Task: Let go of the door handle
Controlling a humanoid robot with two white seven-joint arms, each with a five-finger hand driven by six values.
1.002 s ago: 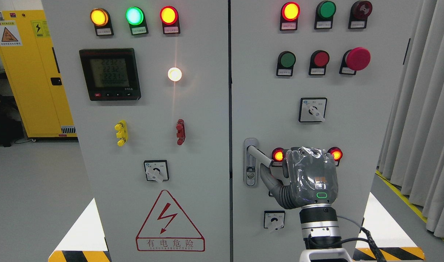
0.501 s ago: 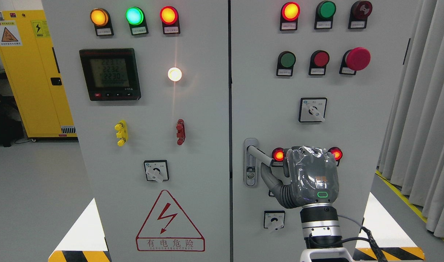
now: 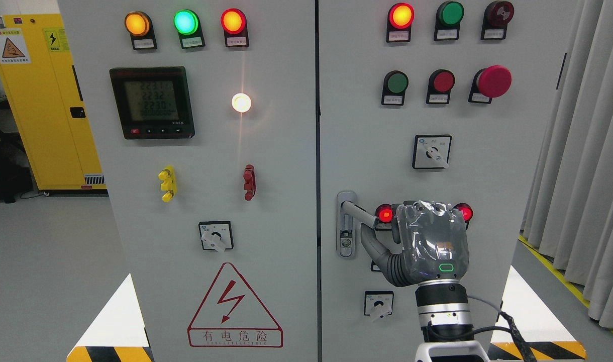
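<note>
Head view shows the door handle (image 3: 359, 211) low on the right cabinet door (image 3: 487, 151), its lever angled toward the right hand (image 3: 427, 244); that hand seems clenched beside the lever's end, thumb beneath; release appears not yet done; next, the fingers must uncurl and draw clear.

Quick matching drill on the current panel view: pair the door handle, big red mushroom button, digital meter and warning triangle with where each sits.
Things:
1. door handle
2. red mushroom button
3. digital meter
4. warning triangle

Places:
A. lower left door
B. upper right of right door
C. beside the right hand, left edge of right door
D. upper left door

Pairs: 1-C, 2-B, 3-D, 4-A
</note>
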